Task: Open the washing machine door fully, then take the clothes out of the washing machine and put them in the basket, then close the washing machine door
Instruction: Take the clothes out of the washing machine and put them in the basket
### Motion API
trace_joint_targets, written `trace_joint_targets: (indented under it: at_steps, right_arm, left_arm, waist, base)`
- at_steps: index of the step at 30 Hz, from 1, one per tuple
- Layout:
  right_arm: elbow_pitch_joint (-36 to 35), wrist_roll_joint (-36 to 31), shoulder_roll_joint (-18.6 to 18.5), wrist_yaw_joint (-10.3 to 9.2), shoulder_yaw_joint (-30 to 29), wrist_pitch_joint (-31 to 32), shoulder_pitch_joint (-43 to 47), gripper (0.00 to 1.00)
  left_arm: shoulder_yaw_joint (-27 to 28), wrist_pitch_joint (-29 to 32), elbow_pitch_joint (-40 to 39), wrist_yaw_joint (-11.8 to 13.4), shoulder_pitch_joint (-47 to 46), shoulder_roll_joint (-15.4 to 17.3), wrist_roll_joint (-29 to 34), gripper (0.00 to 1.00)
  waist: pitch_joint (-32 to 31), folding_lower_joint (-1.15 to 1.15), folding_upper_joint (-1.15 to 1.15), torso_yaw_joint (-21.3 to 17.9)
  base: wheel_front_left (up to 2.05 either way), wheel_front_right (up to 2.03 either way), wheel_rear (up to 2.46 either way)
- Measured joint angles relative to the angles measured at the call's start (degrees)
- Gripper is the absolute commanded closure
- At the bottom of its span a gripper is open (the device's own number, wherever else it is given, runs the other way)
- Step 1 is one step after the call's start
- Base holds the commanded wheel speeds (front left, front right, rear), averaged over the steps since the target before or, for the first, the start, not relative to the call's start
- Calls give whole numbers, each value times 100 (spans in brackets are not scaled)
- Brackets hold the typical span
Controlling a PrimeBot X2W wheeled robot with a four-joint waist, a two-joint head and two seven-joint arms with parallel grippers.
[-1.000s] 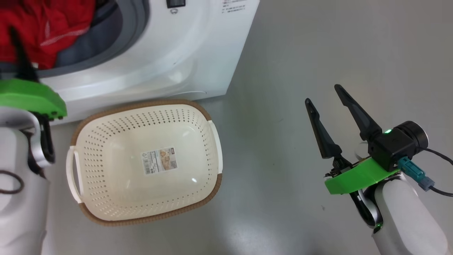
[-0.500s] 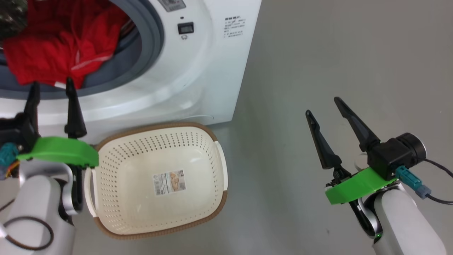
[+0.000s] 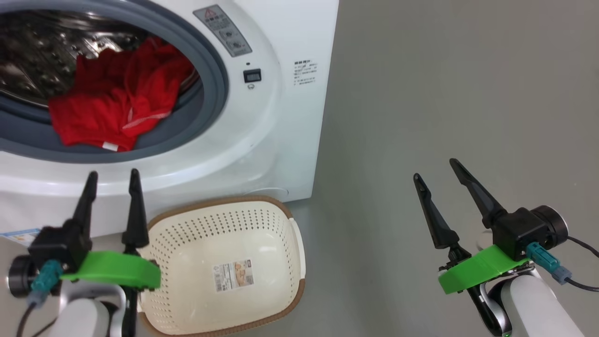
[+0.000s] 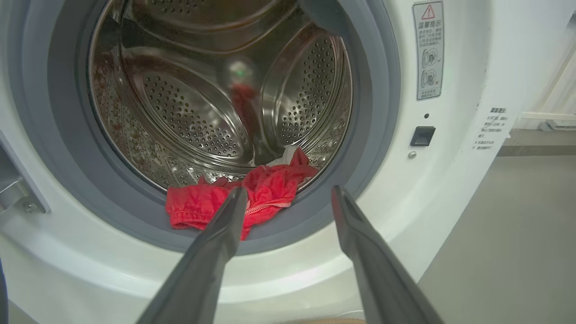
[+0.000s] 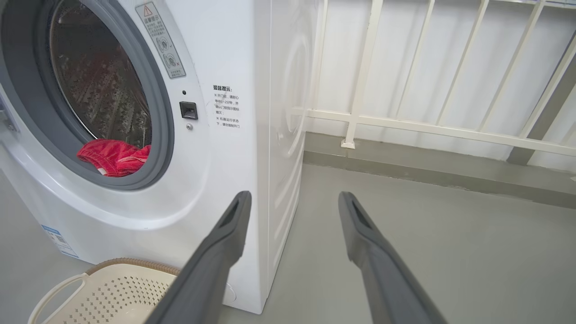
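Red clothes (image 3: 117, 110) lie heaped at the front lip of the drum in the washing machine (image 3: 281, 117), spilling onto its grey ring. In the left wrist view a scrap of white garment (image 4: 284, 155) peeks from behind them. The head view's left edge cuts off part of the drum. The left hand (image 3: 113, 173) is spread wide and empty before the machine's lower front, and its green mount hides one corner of the basket (image 3: 220, 202). The basket stands empty on the floor (image 3: 444, 93), just beside the machine. The right hand (image 3: 434, 169) is also spread and empty, well off to the side. A second ago the left fingers were about half open at the red cloth, and the head camera has since tilted upward.
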Motion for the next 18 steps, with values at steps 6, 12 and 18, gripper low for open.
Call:
trace_joint_targets:
  at_steps: [6,12,18]
  right_arm:
    - [-36,-40,1,0,-25,0,171,0]
    - [-53,-44,1,0,-29,0,210,0]
    - [-94,-57,8,0,-40,0,258,0]
  left_arm:
    - [-144,-2,-365,-153,543,-11,-86,0]
    - [-129,-11,-489,-163,841,-22,-132,0]
    - [2,-60,-747,2,1057,-66,-11,0]
  waist:
    - [-262,0,0,12]
    - [-418,0,0,10]
    - [-502,0,0,31]
  base:
    - [0,0,0]
    - [0,0,0]
    - [0,0,0]
